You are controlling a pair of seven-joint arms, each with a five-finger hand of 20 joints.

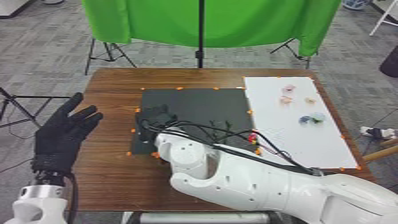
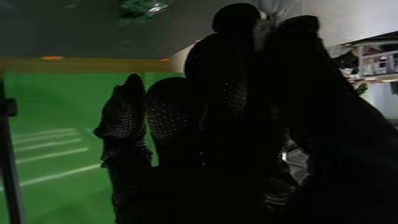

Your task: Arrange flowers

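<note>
STATUS: we judge arranging unfinished | small pastel flowers [image 1: 289, 89] lie apart on white rectangular board [image 1: 311, 150]; green leafy sprig [image 2: 136, 11] on black mat [image 1: 209, 100], left to arrange | right black-gloved hand [image 2: 222, 85]: closed, apparently pinching pale translucent item [image 2: 279, 7] | left black-gloved hand [image 1: 60, 137]: open, empty

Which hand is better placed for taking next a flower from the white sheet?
Probably the right hand: its arm comes in on the side where the flowers lie. The left hand is past the black mat's opposite edge, farther from them.
</note>
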